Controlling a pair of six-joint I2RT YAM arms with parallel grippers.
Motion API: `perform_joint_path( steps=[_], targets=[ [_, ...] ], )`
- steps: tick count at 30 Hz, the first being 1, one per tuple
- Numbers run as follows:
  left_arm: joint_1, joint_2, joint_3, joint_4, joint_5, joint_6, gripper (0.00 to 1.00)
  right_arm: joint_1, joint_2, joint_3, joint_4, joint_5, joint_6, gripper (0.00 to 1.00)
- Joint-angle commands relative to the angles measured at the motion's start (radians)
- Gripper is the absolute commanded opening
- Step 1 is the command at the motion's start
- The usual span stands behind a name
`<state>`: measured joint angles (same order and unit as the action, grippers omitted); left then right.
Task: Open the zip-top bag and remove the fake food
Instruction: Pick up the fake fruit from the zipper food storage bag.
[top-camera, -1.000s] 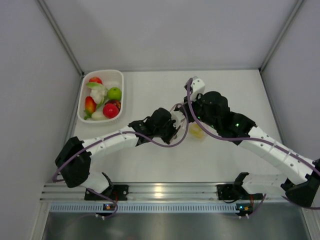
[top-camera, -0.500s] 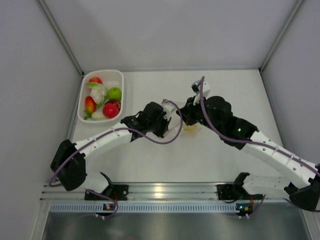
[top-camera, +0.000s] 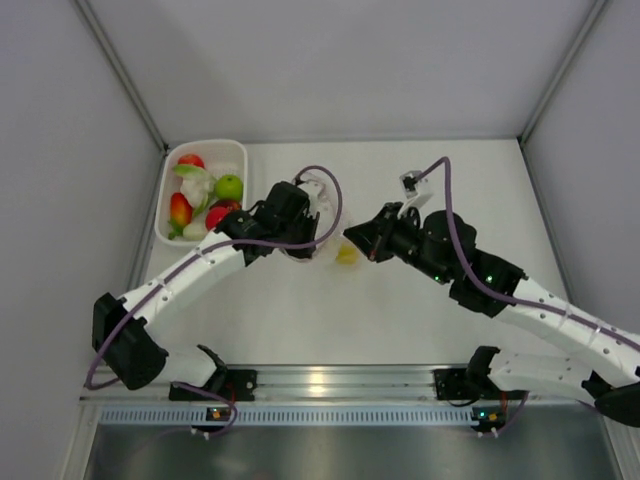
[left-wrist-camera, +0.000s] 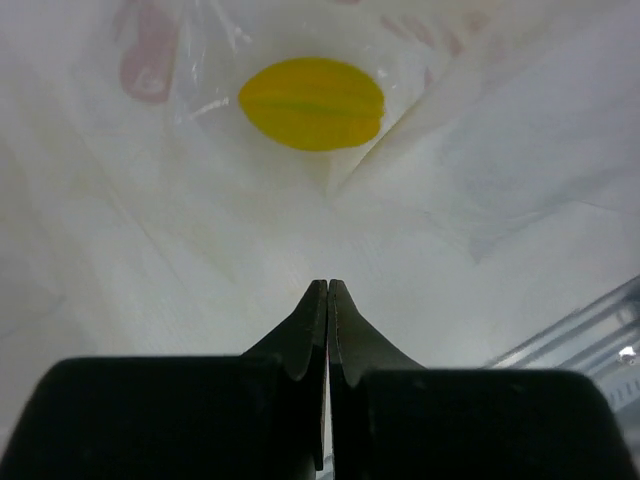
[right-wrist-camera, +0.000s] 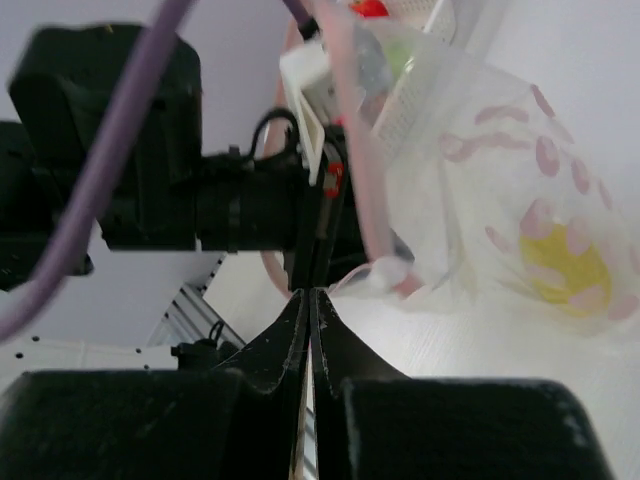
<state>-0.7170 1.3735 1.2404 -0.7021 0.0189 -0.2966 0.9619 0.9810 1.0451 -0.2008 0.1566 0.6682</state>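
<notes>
Opening step: left tool (left-wrist-camera: 328, 286) and right tool (right-wrist-camera: 309, 293) both clamped shut, only the left one pinching the zip-top bag (right-wrist-camera: 470, 230). Next, pull the lips apart to release the yellow fake fruit (left-wrist-camera: 311, 103).

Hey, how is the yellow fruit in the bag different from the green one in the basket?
The yellow fruit is oval; the green fruit looks round. The yellow fruit sits alone inside the clear zip-top bag; the green fruit lies among other pieces in the white basket. Both are small toy foods.
</notes>
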Motion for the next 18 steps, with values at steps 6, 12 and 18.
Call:
perform_joint_path(
  steps=[6, 12, 18],
  targets=[
    [0.022, 0.018, 0.056, -0.034, -0.040, -0.085, 0.00, 0.090, 0.133, 0.019, 0.034, 0.142, -0.090, 0.04],
    [0.022, 0.045, 0.050, -0.033, -0.059, -0.102, 0.00, 0.092, 0.203, 0.067, 0.052, 0.299, -0.251, 0.30],
    [0.024, 0.044, 0.064, -0.034, -0.068, -0.095, 0.00, 0.075, 0.252, 0.157, 0.023, 0.351, -0.369, 0.45]
  ],
)
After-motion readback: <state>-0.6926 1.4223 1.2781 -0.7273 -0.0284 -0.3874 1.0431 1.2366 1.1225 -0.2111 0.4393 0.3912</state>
